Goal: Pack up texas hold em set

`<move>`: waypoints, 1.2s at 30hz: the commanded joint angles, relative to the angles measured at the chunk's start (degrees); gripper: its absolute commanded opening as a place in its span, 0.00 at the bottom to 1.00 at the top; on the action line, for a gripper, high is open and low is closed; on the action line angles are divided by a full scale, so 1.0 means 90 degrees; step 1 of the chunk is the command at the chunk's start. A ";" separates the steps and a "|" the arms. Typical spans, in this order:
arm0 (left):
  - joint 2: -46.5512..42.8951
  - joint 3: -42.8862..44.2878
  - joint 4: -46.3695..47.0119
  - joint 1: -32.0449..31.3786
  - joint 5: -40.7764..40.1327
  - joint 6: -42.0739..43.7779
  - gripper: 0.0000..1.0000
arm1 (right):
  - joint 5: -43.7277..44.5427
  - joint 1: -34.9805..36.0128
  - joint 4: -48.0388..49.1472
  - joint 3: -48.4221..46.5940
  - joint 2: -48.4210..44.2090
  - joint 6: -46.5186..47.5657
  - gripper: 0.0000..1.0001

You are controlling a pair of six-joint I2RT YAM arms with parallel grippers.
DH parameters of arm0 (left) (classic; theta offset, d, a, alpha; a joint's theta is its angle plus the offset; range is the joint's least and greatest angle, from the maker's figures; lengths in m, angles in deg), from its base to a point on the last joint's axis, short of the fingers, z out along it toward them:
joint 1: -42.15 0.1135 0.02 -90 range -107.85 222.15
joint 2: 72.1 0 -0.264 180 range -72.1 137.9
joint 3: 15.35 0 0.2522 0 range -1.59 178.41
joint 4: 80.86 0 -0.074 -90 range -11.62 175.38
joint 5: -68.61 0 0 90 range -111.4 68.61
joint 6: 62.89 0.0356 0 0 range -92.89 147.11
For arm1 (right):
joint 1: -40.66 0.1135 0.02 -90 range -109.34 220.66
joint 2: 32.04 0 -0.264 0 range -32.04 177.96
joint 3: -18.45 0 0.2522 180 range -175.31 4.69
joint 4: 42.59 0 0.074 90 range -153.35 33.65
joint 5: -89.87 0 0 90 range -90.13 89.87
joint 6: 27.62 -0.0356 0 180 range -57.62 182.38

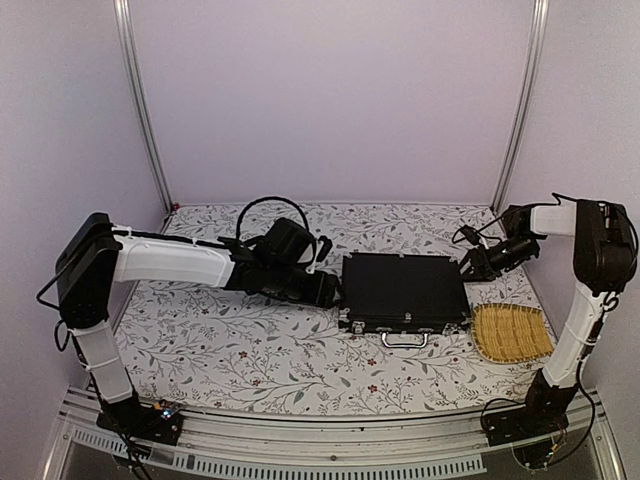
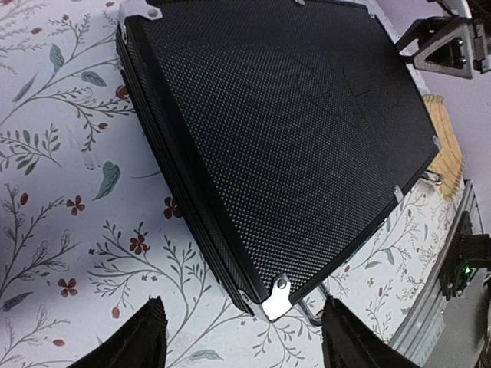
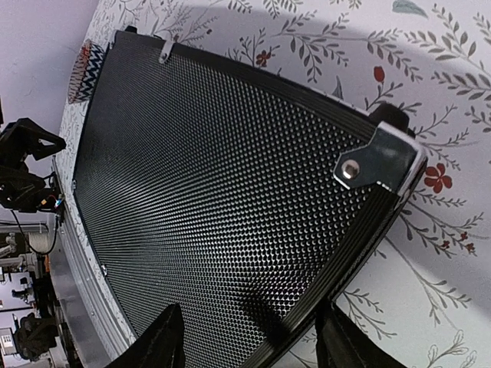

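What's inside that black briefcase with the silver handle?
Nothing inside shows: the black textured briefcase lies shut on the floral table, its lid covering any contents. Outside, only silver corners and a silver handle show.

1. The black hinged briefcase [image 1: 405,290] lies flat on the floral-patterned tabletop [image 1: 250,350], a little right of centre.
2. It is closed, lid down and facing up, with its long sides running left to right.
3. The lid has a fine dimpled texture, and a silver corner cap [image 3: 376,165] is riveted on at a corner.
4. The silver handle [image 1: 404,340] sticks out from the near long side, lying flat towards the near edge.
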 commanded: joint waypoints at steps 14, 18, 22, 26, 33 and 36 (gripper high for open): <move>-0.0246 -0.0191 -0.0001 -0.0122 -0.0205 0.0249 0.68 | -0.0101 0.1172 -0.0185 -0.0120 0.0739 -0.0030 0.57; -0.0538 -0.0423 -0.0306 -0.0122 -0.0551 0.0405 0.68 | -0.0131 0.1471 -0.0278 -0.0554 0.0928 -0.0040 0.56; -0.0882 -0.0673 -0.0681 -0.0190 -0.0842 0.0472 0.68 | -0.0244 0.1505 -0.0367 -0.0811 0.0955 -0.0005 0.56; -0.1344 -0.0901 -0.0936 -0.0381 -0.1114 0.0607 0.68 | 0.0064 0.1482 -0.0248 -0.0688 0.0506 0.0038 0.56; -0.1728 -0.1047 -0.1178 -0.0895 -0.1180 0.0902 0.62 | 0.1152 0.1475 0.0237 0.0089 -0.0951 -0.0053 0.62; -0.1625 -0.1095 -0.1174 -0.0954 -0.1082 0.0929 0.54 | 0.1332 0.1558 0.0531 0.0548 -0.1505 0.0028 0.58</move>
